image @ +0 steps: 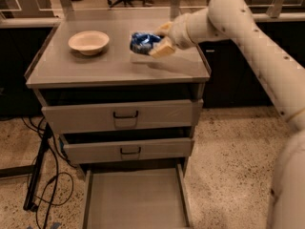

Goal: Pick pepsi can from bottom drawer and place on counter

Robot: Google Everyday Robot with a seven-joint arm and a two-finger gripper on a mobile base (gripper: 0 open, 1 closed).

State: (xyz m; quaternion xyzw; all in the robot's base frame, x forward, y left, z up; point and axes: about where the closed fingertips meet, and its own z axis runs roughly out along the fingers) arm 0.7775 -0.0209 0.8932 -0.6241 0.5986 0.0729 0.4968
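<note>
The blue pepsi can (pixel 142 41) lies on its side between the fingers of my gripper (pixel 159 41), low over the right half of the grey counter (pixel 95 66); I cannot tell if it touches the surface. My gripper is shut on the can, with one tan finger (pixel 163 49) in front of it and the other behind. My white arm (pixel 248 37) reaches in from the right. The bottom drawer (pixel 136 199) stands pulled out and its floor is bare.
A cream bowl (pixel 88 42) sits on the left half of the counter. The two upper drawers (pixel 125 116) with black handles are nearly shut. Black cables and a stand (pixel 40 171) lie on the floor to the left. Chairs stand behind the cabinet.
</note>
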